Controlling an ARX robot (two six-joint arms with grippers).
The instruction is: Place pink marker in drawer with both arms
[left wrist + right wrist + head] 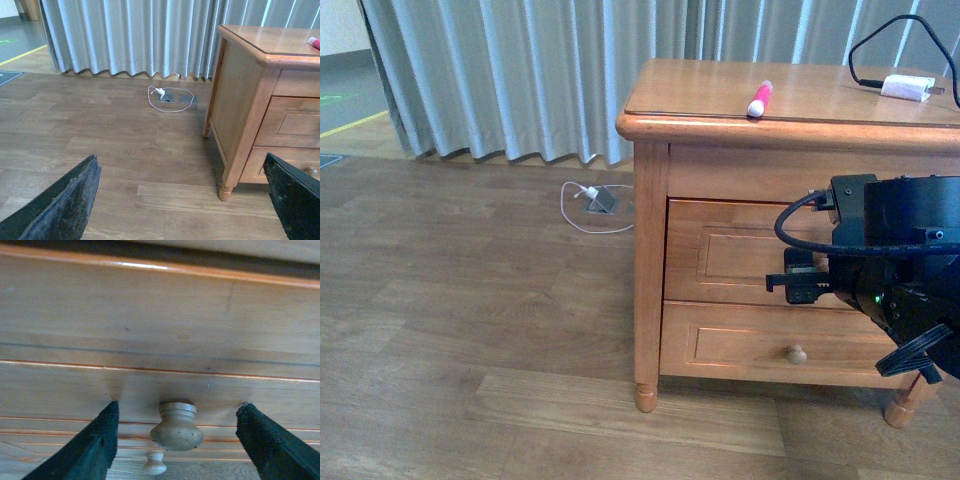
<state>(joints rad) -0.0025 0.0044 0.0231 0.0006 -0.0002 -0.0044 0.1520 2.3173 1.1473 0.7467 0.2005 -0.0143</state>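
1. Two black fingers (95, 450) of the right gripper (177, 410) stand wide apart on either side of the round wooden knob (176, 426) of the drawer (150, 340). Bare wood shows between each finger and the knob, and nothing is held.
2. Seen from the front, the right arm (890, 260) hangs before the drawer (720, 250), covering its knob. A small green light glows on the arm's underside. The drawer front sits flush in the nightstand (650, 250), shut.
3. Up on the nightstand's top lies the pink marker (760, 100), close to the front edge, at about 11 o'clock from the right arm. It is tilted, its white end toward the front.
4. A white charger plug (907, 88) with a looped black cable (880, 40) rests on the same top, at about 3 o'clock from the marker and well apart from it.
5. Below, the lower drawer (740, 345) is also shut.
6. Away from the furniture, the left gripper (181, 160) hovers over the wood floor (100, 125), jaws spread and empty. The pink marker (314, 43) shows at that view's edge.
7. A floor socket (595, 198) with a white lead sits at 9 o'clock of the nightstand, before a grey curtain (520, 70).
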